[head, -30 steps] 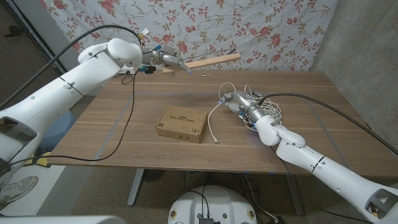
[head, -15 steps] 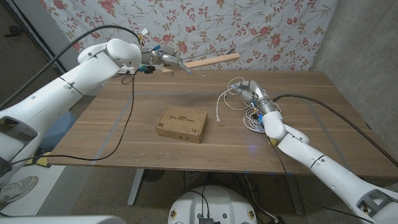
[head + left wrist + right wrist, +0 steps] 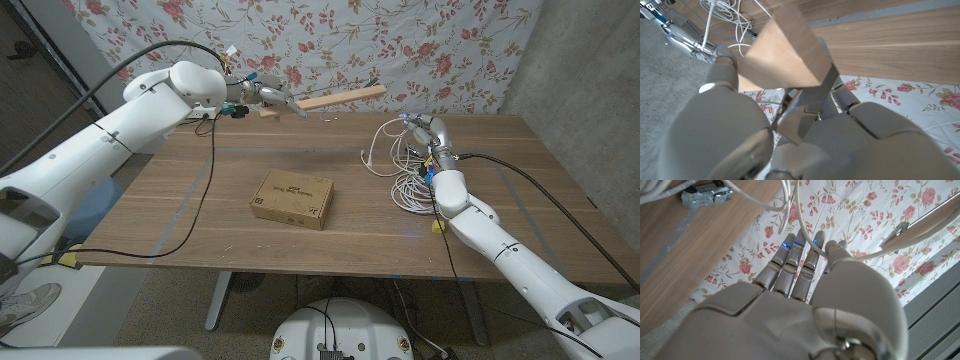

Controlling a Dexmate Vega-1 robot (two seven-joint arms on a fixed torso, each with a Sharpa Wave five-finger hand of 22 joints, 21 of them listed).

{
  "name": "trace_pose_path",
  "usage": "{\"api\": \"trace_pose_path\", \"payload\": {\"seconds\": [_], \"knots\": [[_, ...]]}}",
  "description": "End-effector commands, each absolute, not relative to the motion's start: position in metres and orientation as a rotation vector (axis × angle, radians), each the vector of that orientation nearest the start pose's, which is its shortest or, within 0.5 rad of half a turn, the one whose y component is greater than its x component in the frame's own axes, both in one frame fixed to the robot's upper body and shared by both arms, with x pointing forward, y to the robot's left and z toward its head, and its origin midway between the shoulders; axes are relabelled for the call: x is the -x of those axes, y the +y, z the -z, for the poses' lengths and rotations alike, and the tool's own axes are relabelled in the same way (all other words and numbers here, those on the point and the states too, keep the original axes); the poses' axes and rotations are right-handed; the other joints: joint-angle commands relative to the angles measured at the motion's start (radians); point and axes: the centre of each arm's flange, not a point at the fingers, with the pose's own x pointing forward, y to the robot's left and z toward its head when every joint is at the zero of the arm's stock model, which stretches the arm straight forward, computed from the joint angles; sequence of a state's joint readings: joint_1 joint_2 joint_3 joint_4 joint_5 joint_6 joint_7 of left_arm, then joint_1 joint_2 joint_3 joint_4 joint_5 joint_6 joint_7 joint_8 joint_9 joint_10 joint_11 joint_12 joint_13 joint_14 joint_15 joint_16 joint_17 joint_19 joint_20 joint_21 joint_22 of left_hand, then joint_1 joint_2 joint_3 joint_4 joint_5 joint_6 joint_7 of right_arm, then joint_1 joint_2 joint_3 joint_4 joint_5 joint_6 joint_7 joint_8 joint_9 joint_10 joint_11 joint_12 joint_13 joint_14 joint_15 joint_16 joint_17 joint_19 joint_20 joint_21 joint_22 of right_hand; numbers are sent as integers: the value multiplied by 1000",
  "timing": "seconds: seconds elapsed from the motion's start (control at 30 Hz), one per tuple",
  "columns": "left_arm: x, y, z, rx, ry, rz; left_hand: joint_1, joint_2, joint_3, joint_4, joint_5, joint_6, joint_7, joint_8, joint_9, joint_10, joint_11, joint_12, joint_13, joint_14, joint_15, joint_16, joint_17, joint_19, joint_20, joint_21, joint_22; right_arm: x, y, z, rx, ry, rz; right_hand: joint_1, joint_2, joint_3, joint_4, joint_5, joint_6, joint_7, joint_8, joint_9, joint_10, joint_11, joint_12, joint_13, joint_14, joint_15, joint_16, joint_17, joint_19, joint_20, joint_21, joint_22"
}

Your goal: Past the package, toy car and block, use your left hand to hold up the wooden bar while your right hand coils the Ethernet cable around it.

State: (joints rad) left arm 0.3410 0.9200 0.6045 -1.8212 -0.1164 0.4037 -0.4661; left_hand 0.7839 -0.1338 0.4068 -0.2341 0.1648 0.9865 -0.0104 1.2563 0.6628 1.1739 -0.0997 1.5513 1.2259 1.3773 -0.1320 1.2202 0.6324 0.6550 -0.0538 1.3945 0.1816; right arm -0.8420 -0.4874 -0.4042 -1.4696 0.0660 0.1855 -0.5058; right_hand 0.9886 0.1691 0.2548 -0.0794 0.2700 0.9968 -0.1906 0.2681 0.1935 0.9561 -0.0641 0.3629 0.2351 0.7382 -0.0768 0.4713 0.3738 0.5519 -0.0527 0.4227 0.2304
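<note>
My left hand [image 3: 262, 97] grips one end of the wooden bar [image 3: 343, 97] and holds it level above the table's far edge, pointing toward the right. In the left wrist view the bar's cut end [image 3: 785, 50] sits between the fingers. My right hand [image 3: 426, 131] is raised near the back right and holds the white Ethernet cable [image 3: 385, 148]. One end of the cable dangles, and the rest lies in a loose heap [image 3: 410, 190] on the table. In the right wrist view, cable strands [image 3: 790, 210] run past the fingertips.
A cardboard package [image 3: 292, 197] lies mid-table. The held end of the wooden bar shows under the left hand above the back edge. A silver toy car [image 3: 704, 195] stands on the wood near the cable. A small yellow piece [image 3: 438, 226] lies at the front right. A floral curtain hangs behind the table.
My right hand has risen from the table and moved back and to the right, lifting part of the cable with it. The left hand and bar have stayed put.
</note>
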Motion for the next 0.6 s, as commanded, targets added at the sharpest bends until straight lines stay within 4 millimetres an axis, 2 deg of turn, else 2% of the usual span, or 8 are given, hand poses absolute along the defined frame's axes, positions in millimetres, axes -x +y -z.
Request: {"api": "trace_pose_path", "payload": {"seconds": [0.03, 0.3, 0.6], "knots": [[-564, 239, -197, -1109, -426, 360, -270, 268, 329, 318, 1, 75, 73, 38, 7, 1, 0, 0, 1, -4, 3, 8, 3, -6, 1, 8, 2, -622, -288, -45, 175, -841, 312, 13, 0, -4, -3, -1, 120, 121, 0, 2, 6, 4, 3, 4, 8, -137, 3, 6, 6, -30, 12, 4], [-563, 232, -196, -1122, -410, 385, -273, 267, 331, 316, 1, 78, 73, 35, -6, -1, 2, 6, 7, -5, 4, 9, 5, -7, 1, 10, 2, -627, -293, -62, 154, -859, 326, 17, 0, -5, -4, -1, 121, 119, -3, 3, 9, 4, 4, 7, 8, -136, 1, 8, 6, -32, 19, 9], [-564, 221, -193, -1140, -390, 420, -276, 267, 334, 313, 1, 76, 74, 39, -12, -1, 4, 2, 2, -5, 3, 5, -2, -9, 1, 12, 2, -628, -288, -83, 174, -891, 308, 21, 0, -8, -5, -1, 123, 120, -7, 4, 16, 6, 7, 11, 16, -136, 3, 14, 6, -31, 27, 13]]}}
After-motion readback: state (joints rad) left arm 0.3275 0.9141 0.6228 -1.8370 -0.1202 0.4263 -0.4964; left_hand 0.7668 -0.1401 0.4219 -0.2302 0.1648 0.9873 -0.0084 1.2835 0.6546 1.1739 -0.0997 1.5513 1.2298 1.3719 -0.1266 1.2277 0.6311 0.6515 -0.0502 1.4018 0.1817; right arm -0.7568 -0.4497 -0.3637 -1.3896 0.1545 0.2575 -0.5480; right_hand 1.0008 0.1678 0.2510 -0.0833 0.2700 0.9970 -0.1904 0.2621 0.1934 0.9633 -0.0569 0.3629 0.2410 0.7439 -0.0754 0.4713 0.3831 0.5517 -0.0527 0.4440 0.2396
